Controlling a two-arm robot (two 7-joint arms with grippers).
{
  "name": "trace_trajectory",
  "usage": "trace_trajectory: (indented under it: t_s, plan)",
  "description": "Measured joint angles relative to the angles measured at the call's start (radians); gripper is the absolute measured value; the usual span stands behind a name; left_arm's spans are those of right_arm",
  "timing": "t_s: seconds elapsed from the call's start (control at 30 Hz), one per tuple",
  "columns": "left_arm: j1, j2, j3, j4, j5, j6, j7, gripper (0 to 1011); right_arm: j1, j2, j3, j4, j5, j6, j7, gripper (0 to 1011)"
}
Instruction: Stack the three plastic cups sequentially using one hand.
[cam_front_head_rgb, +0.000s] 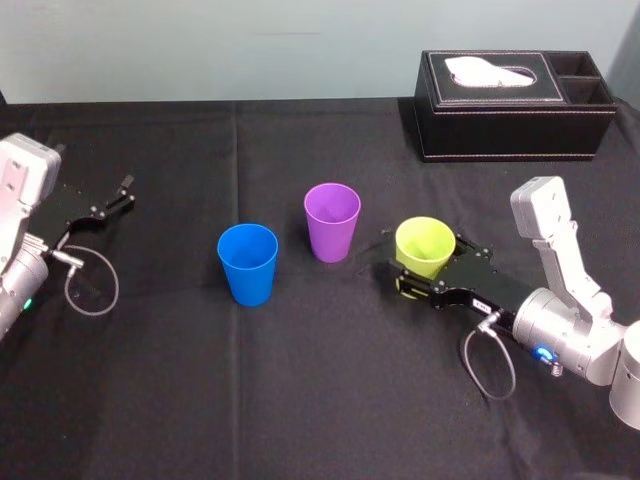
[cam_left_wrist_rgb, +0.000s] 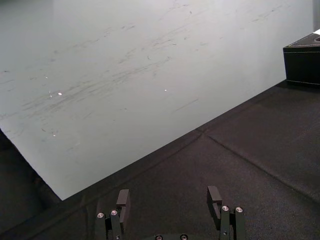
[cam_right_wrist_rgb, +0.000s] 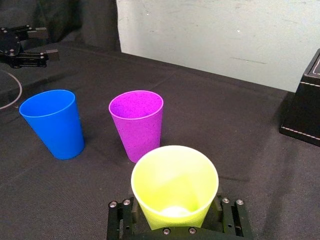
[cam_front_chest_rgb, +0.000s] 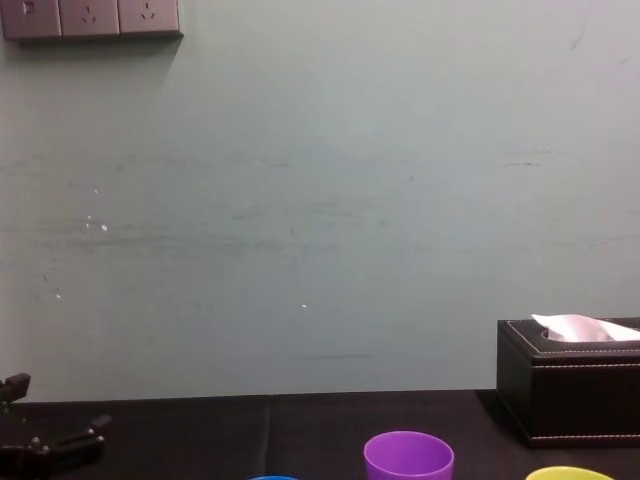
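Three plastic cups stand in a row on the black cloth. The blue cup (cam_front_head_rgb: 248, 263) is on the left, the purple cup (cam_front_head_rgb: 332, 221) in the middle and the yellow-green cup (cam_front_head_rgb: 425, 247) on the right. My right gripper (cam_front_head_rgb: 400, 263), the hand at work, has reached in from the right and sits low around the yellow-green cup (cam_right_wrist_rgb: 174, 186). That cup hides whether the gripper touches it. In the right wrist view the purple cup (cam_right_wrist_rgb: 136, 124) and the blue cup (cam_right_wrist_rgb: 53, 123) stand just beyond it. My left gripper (cam_front_head_rgb: 112, 205) rests open at the far left, holding nothing.
A black tissue box (cam_front_head_rgb: 513, 103) stands at the back right of the table. A pale wall (cam_front_chest_rgb: 320, 200) rises just behind the table's far edge. A loose cable (cam_front_head_rgb: 88, 283) loops beside the left arm. Bare black cloth (cam_front_head_rgb: 300, 400) lies in front of the cups.
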Motion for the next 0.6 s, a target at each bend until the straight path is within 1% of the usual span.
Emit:
trace_trajectory:
  t_s: [0.1,0.13,0.23,0.47,0.6]
  plan:
    - [0.000,0.000,0.000,0.000,0.000,0.000,0.000,1010,0.000,0.000,0.000,-0.001,0.001,0.000,0.000,790]
    - [0.000,0.000,0.000,0.000,0.000,0.000,0.000,1010,0.000,0.000,0.000,-0.001,0.001,0.000,0.000,754]
    - [0.000,0.000,0.000,0.000,0.000,0.000,0.000,1010,-0.001,0.001,0.001,-0.001,0.001,0.000,0.000,735]
    - [0.000,0.000,0.000,0.000,0.000,0.000,0.000,1010,-0.002,0.001,0.001,-0.003,0.002,0.001,-0.001,729]
    - [0.000,0.000,0.000,0.000,0.000,0.000,0.000,1010,-0.005,0.002,0.011,-0.019,0.006,0.000,-0.003,729]
